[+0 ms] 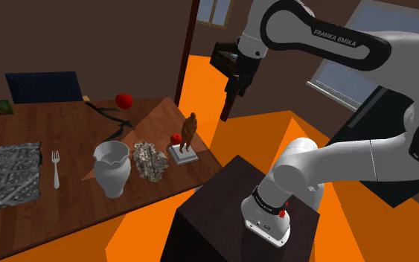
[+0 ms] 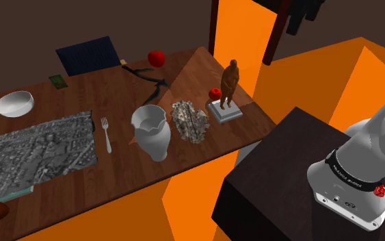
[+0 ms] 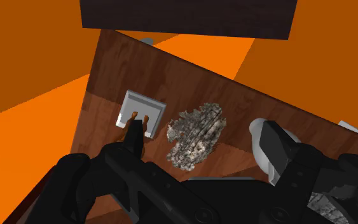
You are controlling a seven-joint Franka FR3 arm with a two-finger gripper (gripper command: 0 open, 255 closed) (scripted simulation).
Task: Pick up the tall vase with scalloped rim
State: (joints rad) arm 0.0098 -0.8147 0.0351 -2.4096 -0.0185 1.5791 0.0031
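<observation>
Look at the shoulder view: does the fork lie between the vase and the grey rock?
No: the vase stands between the fork and the rock.

Rises as a white arm (image 1: pixel 327 43) from the base, folds at the elbow and stretches toward the shoulder view's left. Carries the black tool (image 1: pixel 227 112) high, pointing steeply down. Spreads the two fingers (image 3: pixel 274 146) well apart in the wrist view, clasping nothing between them.
</observation>
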